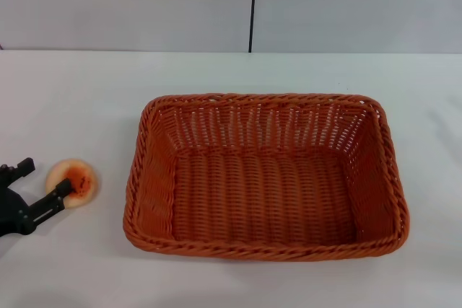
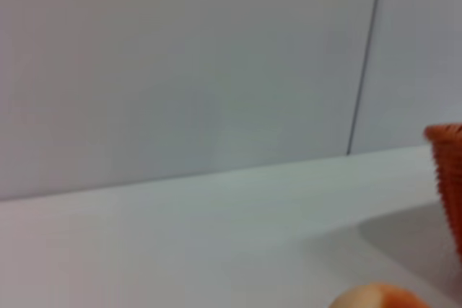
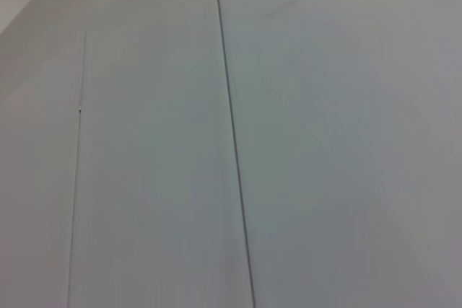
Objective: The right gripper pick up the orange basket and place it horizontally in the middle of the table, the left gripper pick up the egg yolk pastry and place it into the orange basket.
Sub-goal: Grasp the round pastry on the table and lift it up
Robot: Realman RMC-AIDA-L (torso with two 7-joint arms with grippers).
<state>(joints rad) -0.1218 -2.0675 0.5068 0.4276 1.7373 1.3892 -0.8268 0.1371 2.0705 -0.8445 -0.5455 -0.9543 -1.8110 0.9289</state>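
Pastry (image 1: pixel 70 182) sat on the table (image 1: pixel 86 91) at the near left, well apart from the basket's left wall, with its orange-red patch facing up. I had the left gripper (image 1: pixel 42 182) low at the left edge of the head view, its two black fingers spread, one finger (image 1: pixel 60 191) lying against the near side of the pastry and the other (image 1: pixel 22 167) off to the left of it. I judged that the fingers were open and not yet clamped on anything, nor yet set around the bun.

Next to it, the orange basket (image 1: pixel 264 175) lay with its long side across the table, roughly in the middle, opening up and nothing inside. That looked to me like the finished first half of the job, leaving a wide target for the drop.

Several things I could not make out. The left arm was cut off by the frame, so only the fingers and part of the body showed. My left wrist camera caught just a sliver of the pastry (image 2: pixel 379 297) and one corner of the basket (image 2: pixel 449 178). The right gripper appeared nowhere; its wrist camera showed only blank wall panels (image 3: pixel 325 142), so I took that arm to be parked away from the work.
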